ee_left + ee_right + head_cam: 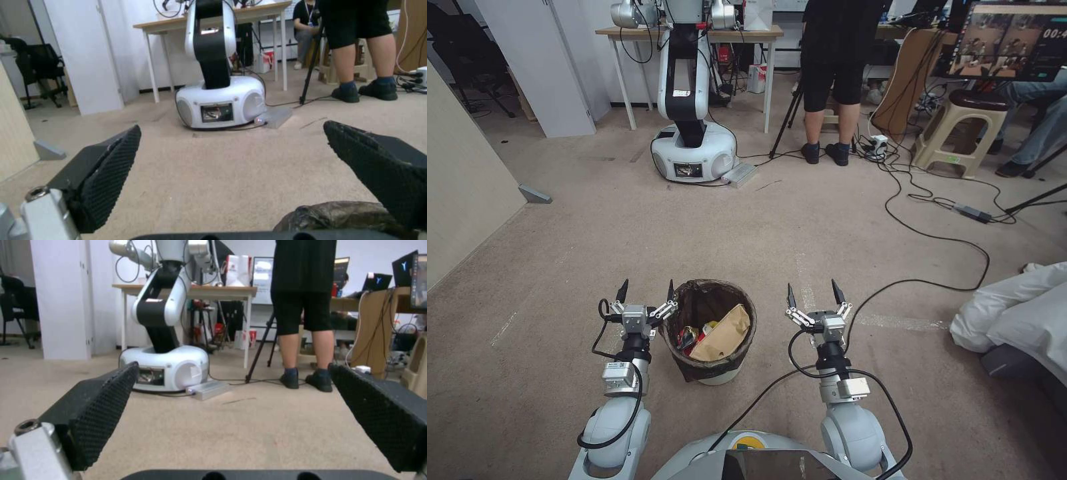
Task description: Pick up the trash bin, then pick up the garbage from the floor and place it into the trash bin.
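1. On the carpet, the trash bin [710, 331] stands upright with a tan paper bag [724, 333] inside.
2. The left gripper [646, 291], fingers spread, hovers just above the bin's left rim.
3. The right gripper [816, 293], fingers spread, hovers apart at the bin's right.

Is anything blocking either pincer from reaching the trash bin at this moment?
Nothing visible does. The trash bin stands on bare carpet between the open left pincer and the open right pincer. The left one's inner finger hovers just above the bin's rim; a clear strip of carpet separates the right one from it.
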`<state>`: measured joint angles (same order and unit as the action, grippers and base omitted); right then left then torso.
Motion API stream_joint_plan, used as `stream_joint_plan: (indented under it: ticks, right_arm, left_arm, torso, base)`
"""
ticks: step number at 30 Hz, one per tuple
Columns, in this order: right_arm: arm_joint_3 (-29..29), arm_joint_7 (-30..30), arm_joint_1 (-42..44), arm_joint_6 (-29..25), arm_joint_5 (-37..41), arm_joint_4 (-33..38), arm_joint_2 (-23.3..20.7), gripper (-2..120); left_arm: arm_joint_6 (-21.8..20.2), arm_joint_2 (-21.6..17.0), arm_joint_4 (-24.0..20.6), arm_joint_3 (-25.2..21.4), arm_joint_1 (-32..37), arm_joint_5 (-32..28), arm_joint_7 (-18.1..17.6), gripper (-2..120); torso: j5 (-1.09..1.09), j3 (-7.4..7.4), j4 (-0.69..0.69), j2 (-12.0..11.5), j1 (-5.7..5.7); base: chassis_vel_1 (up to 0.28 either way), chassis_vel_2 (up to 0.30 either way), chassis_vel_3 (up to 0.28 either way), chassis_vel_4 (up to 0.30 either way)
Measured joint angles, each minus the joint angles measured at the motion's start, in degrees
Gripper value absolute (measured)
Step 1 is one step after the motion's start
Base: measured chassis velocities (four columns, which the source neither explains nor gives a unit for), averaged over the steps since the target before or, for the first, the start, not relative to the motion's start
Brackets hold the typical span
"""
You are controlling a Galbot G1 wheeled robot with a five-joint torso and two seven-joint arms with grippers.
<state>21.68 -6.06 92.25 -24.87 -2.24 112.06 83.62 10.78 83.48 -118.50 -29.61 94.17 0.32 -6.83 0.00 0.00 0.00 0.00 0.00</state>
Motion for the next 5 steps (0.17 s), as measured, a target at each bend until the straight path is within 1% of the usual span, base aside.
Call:
stream_joint_plan:
  ticks: [5]
  right_arm:
    - [-0.01, 0.02, -0.01, 0.03, 0.00, 0.00, -0.01, 100]
  left_arm:
    - [-0.07, 0.00, 0.00, 0.01, -0.01, -0.03, 0.00, 99]
  torso:
    - [0.00, 0.00, 0.00, 0.00, 0.00]
  base:
    - [0.000, 0.000, 0.000, 0.000]
